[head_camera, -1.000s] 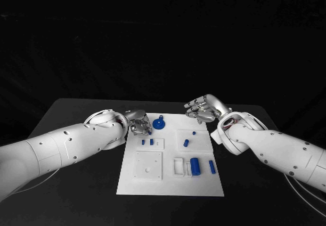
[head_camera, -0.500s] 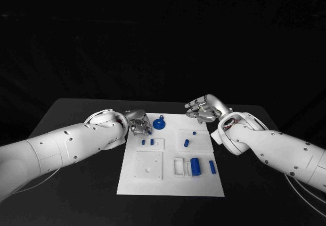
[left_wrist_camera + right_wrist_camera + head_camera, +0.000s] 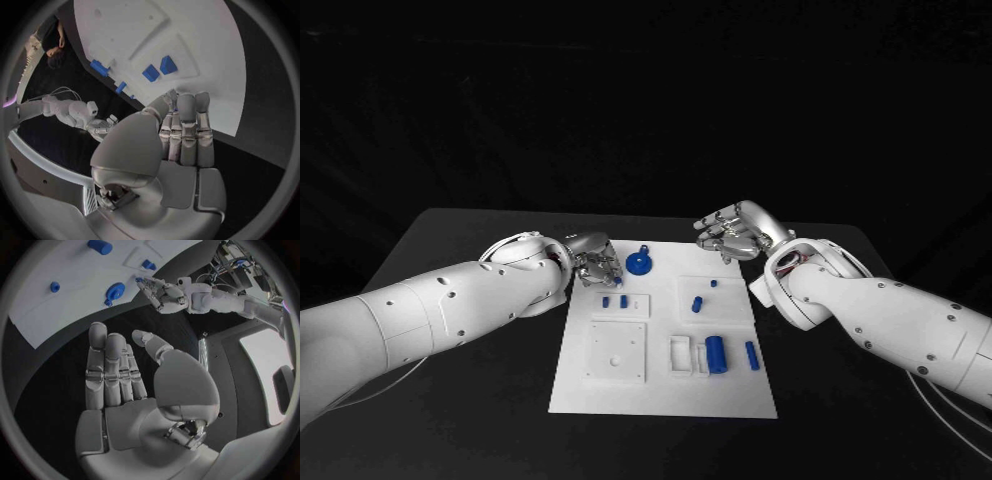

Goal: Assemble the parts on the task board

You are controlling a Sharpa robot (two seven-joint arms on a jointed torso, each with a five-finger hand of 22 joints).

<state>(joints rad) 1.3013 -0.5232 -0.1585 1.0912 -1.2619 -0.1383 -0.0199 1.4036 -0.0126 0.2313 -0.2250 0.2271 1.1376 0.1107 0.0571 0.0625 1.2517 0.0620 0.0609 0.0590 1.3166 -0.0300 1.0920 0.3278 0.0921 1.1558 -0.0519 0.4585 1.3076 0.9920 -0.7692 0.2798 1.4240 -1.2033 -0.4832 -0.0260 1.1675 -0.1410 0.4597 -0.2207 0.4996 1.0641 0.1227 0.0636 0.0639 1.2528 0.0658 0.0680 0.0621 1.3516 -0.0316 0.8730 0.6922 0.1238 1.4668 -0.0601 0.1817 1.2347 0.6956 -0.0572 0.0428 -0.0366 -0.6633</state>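
- Left hand (image 3: 596, 262): over the white board's (image 3: 661, 395) far left corner, pinching a small blue piece (image 3: 613, 284).
- Right hand (image 3: 734, 231): empty, fingers extended, beyond the far right corner.
- Round blue part (image 3: 638, 263): on board, beside the left hand.

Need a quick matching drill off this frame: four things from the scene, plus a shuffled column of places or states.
Things:
1. left hand
2. right hand
3. round blue part
4. blue cylinder

Places or states:
A. lies in the white cradle on the near right of the task board
B. at the board's far left edge, fingers down by a small blue part
C. lifted beyond the board's far right corner, holding nothing, fingers apart
D. lies on the board's far end, just right of the left hand

Pairs: 1-B, 2-C, 3-D, 4-A
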